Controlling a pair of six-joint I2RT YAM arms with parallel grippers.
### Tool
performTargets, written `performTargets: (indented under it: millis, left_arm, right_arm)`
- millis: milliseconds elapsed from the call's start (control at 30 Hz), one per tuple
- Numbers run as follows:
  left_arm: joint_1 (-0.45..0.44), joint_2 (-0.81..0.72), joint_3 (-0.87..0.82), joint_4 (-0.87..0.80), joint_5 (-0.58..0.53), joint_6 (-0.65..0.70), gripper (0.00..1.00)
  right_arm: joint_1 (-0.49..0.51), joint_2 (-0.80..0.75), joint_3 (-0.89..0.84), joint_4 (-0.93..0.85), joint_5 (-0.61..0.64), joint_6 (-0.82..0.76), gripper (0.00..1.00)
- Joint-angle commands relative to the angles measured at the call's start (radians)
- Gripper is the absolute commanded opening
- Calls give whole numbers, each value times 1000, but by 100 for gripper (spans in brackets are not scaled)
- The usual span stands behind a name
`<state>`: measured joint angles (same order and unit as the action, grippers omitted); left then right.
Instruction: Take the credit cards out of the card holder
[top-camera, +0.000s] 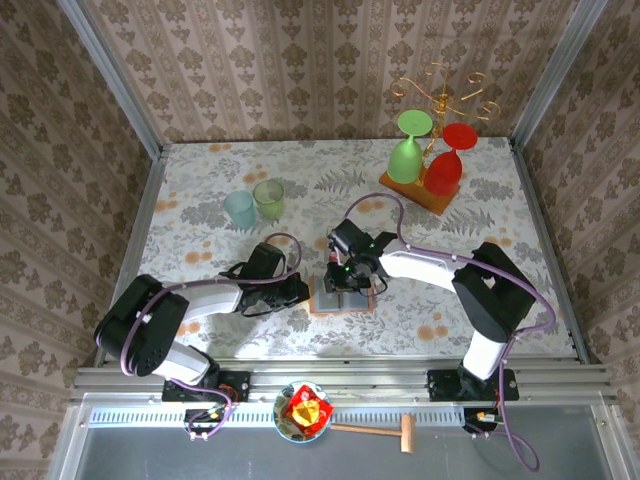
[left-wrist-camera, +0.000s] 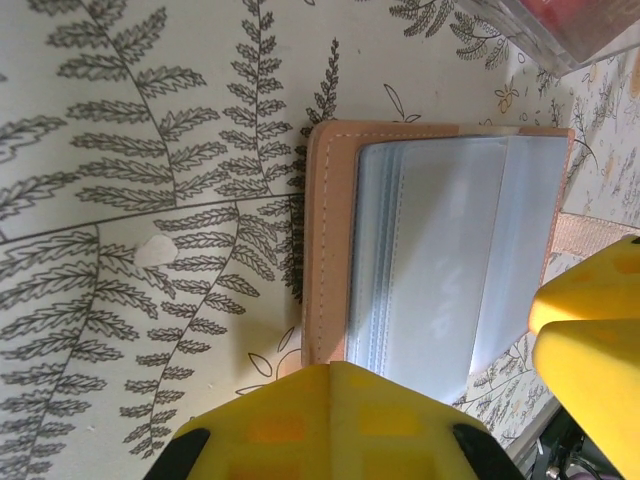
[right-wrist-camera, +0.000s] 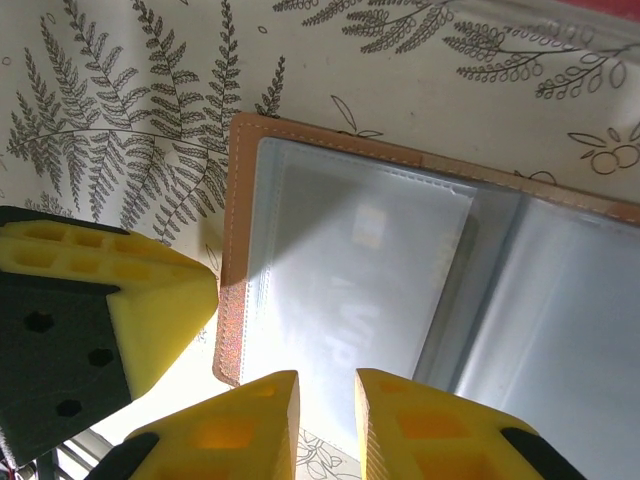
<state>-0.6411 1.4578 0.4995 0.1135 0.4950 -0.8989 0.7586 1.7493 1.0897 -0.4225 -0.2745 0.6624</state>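
The card holder (top-camera: 340, 298) lies open and flat on the table between my two grippers, its salmon-brown rim (left-wrist-camera: 328, 250) round grey-blue pockets (right-wrist-camera: 360, 270). My left gripper (left-wrist-camera: 342, 372) is shut, its tips resting on the holder's left edge with nothing between them. My right gripper (right-wrist-camera: 327, 400) hovers over the near pocket with a narrow gap between its fingers and nothing in it. Faint pale lettering shows through that pocket. No red credit cards are plainly visible in the pockets. A clear plastic box with something red in it stands just past the holder; I cannot tell what the red thing is.
Two pale tumblers (top-camera: 255, 205) stand at the back left. A wooden stand (top-camera: 420, 190) with a green and a red glass is at the back right. A bowl with a red and yellow thing (top-camera: 303, 410) sits below the table's front rail.
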Motion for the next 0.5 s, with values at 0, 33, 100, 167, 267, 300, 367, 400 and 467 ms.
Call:
performTargets:
  millis: [0,33,100,167,267,300,367,400,467]
  left_arm:
    - [-6,-29,6,-9,4,-18,1]
    - [-6,-41,12,-20,0,-16,2]
    - [-5,-50,28,-43,0,-4,1]
    - [-5,-41,47,-53,11,3,1]
    - [-6,-12,55,-30,40,-1,1]
    - [-6,-1,54,-22,46,-3,1]
    - [-11,19,55,-24,49,-8,1]
    - [-11,29,56,-32,47,-10,1]
    - [-11,43,51,-33,46,-13,1]
  right_arm:
    - [9,29,26,-2,-20,16,22]
    - [9,32,27,-2,-21,15,23]
    - [9,37,27,-2,-21,16,23]
    - [10,38,26,-2,-21,16,23]
    - [11,43,27,-5,-20,16,24]
    - [11,43,28,-5,-20,16,24]
    - [13,45,31,-7,-20,17,24]
    - [12,47,31,-6,-20,17,25]
    - [12,49,32,0,-26,18,25]
